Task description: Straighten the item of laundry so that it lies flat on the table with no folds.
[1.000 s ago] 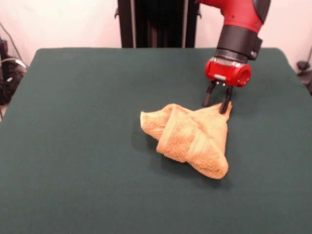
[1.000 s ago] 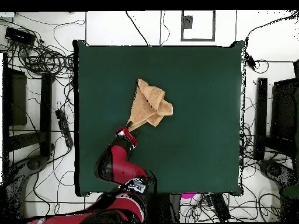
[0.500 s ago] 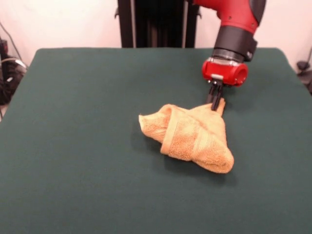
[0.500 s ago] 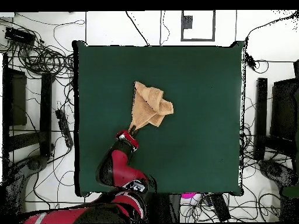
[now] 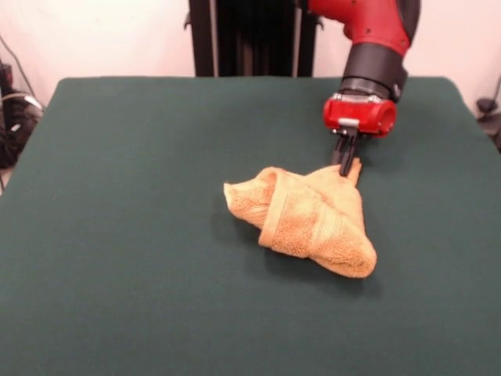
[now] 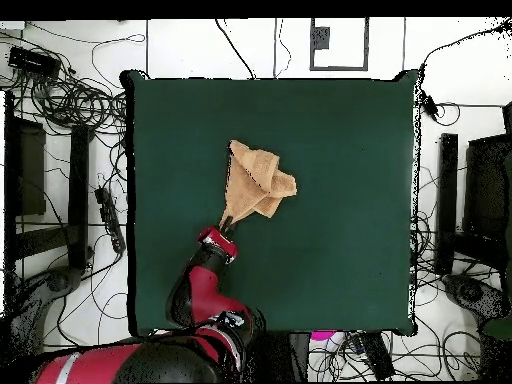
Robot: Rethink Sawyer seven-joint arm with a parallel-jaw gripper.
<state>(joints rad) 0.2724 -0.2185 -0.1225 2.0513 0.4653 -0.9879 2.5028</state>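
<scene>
The orange-yellow towel (image 5: 311, 218) lies crumpled and folded over itself near the middle of the dark green table (image 5: 117, 235). It also shows in the overhead view (image 6: 255, 183) as a bunched triangle on the table (image 6: 350, 220). My gripper (image 5: 345, 168) is shut on the towel's far corner, at its right end in the front view. In the overhead view the gripper (image 6: 227, 223) is at the towel's lower tip. The pinched corner is drawn up slightly into a point; the rest rests on the table.
The robot's black pedestal (image 5: 250, 35) stands behind the table's far edge. Cables and dark equipment (image 6: 60, 150) lie on the floor around the table in the overhead view.
One second ago the gripper stood open over the towel's corner. It has closed on that corner and pulled it slightly toward the robot; the towel shifted a little.
</scene>
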